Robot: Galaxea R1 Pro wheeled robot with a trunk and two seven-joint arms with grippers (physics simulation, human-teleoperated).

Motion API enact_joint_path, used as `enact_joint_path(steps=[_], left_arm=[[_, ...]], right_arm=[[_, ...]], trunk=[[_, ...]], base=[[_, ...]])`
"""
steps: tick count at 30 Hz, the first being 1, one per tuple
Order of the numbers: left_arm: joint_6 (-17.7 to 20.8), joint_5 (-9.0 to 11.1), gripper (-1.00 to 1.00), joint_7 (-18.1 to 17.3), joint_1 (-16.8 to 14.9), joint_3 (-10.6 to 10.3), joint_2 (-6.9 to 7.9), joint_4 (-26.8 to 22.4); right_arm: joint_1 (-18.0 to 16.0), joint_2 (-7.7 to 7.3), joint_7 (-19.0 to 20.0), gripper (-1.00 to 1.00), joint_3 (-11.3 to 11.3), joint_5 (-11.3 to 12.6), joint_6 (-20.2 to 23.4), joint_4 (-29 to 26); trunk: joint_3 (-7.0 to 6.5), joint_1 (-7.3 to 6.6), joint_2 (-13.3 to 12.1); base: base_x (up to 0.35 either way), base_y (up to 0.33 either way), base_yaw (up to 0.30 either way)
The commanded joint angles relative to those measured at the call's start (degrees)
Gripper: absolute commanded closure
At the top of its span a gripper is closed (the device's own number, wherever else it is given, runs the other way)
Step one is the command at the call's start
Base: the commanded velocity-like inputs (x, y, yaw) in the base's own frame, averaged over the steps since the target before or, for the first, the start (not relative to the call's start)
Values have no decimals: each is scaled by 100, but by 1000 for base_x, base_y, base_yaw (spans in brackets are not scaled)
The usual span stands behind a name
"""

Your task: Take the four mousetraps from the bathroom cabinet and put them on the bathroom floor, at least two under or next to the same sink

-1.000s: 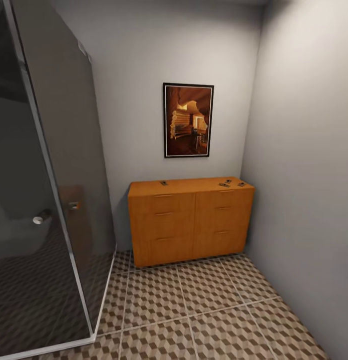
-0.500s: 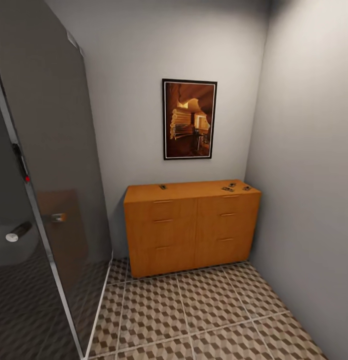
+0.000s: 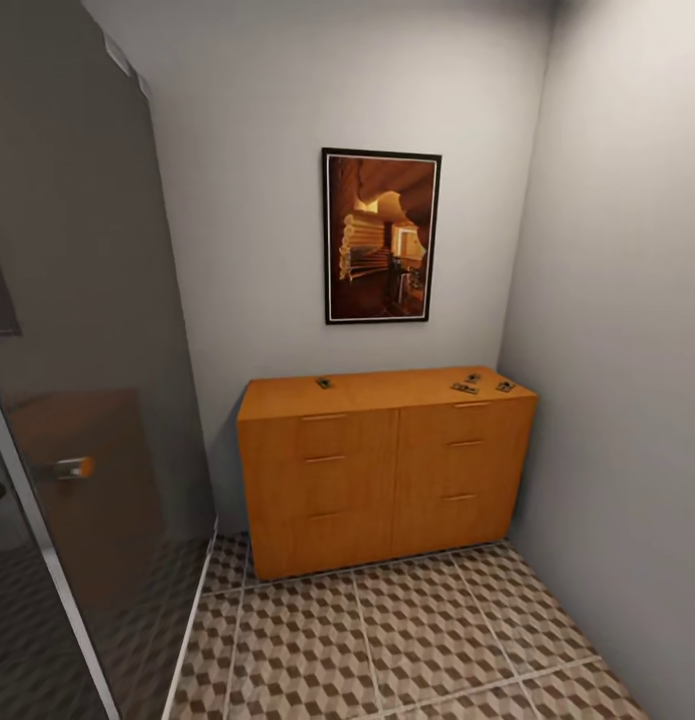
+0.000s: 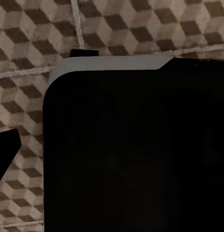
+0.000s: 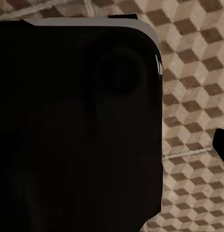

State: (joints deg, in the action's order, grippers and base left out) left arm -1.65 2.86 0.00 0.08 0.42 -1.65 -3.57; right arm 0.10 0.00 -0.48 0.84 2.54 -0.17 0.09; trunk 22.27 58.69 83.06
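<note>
Robot's in the approach phase here, facing the cabinet (image 3: 385, 470) straight on across the bathroom floor (image 3: 407, 640). The mousetraps sit on the cabinet's top, not in a drawer: one (image 3: 324, 382) alone toward the left half, and three bunched near the right end (image 3: 464, 387), (image 3: 473, 378), (image 3: 505, 385) (tiny at this range, so I can't tell which way they face).

To do this step well, I'd roll up square to the front and stop with the top within easy arm's reach but the base not bumping the drawers. Probably favour the right side, since three of the four are there, and watch the grey wall (image 3: 627, 350) that the cabinet butts against, because the right arm won't have much elbow room. On the other side the glass shower panel (image 3: 77, 450) with its handle (image 3: 75, 467) hems things in, so drifting left isn't free either.

The head view gives the whole layout: cabinet, traps, the framed picture (image 3: 380, 236) above. Both wrist views look down past a big dark body part of the robot (image 4: 136, 150) (image 5: 78, 125) at the cube-pattern tiles. Neither pincer's jaws can be made out in them, so I can't tell how far open either pincer is or whether it has hold of anything.
</note>
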Motion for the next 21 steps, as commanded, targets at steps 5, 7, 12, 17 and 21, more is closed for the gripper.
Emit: enact_joint_path(steps=[5,7,12,17,21], left_arm=[[-11,30,-100,0,1,2,-1,-4],[-11,30,-100,0,1,2,-2,-4],[-5,30,-100,1,1,2,-2,-4],[-3,30,-100,2,1,2,-2,-4],[-3,30,-100,1,1,2,-2,-4]], right_arm=[[-1,0,-1,-100,4,26,-1,0],[-1,0,1,-100,4,23,-1,0],[-1,-5,-2,-100,-2,21,-2,0],[-1,-7,-4,-100,-4,20,-6,0],[-1,-8,-4,-100,-5,14,-8,0]], trunk=[[4,4,2],[4,4,2],[4,4,2],[4,4,2],[4,4,2]], base=[[315,0,0],[315,0,0],[315,0,0],[316,0,0],[316,0,0]])
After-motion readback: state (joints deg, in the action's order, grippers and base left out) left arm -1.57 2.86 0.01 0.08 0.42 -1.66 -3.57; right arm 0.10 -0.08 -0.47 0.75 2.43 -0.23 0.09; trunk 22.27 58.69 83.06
